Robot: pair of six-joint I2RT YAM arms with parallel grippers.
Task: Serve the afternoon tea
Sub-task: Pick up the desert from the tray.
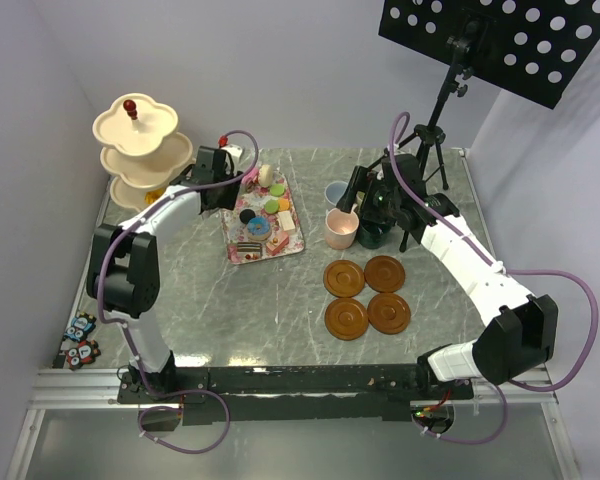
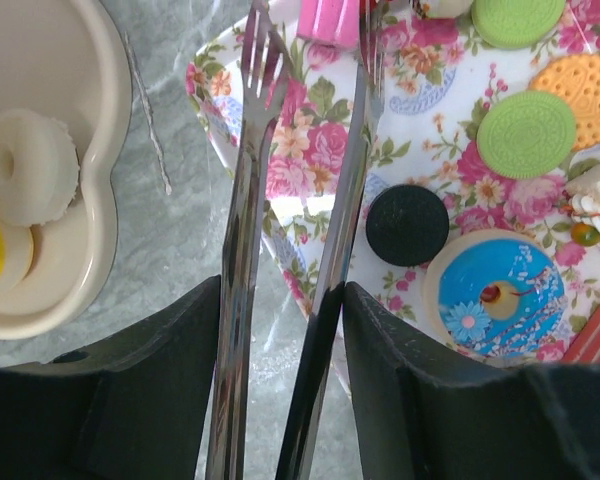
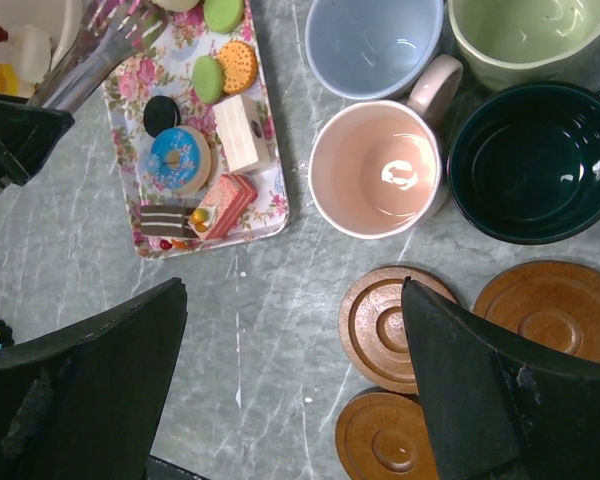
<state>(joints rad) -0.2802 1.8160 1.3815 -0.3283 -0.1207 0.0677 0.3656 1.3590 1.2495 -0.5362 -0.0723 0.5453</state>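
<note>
My left gripper (image 2: 280, 330) is shut on metal tongs (image 2: 245, 200), whose tips hang apart over the floral tray (image 2: 310, 150) with nothing between them. On the tray lie a blue doughnut (image 2: 495, 295), a black macaron (image 2: 407, 224) and green macarons (image 2: 526, 134). A white doughnut (image 2: 25, 165) rests on the cream stand (image 2: 100, 200). My right gripper (image 3: 295, 370) is open and empty above the mugs. The pink mug (image 3: 375, 170), light blue mug (image 3: 372, 45), light green mug (image 3: 535, 40) and dark green mug (image 3: 535, 160) stand clustered.
The three-tier stand (image 1: 140, 140) sits at the back left corner, the tray (image 1: 263, 222) just right of it. Several saucers (image 1: 344, 278) lie in a square at mid-table. A black tripod (image 1: 430, 140) stands behind the mugs. Small toy figures (image 1: 80, 340) lie off the left edge.
</note>
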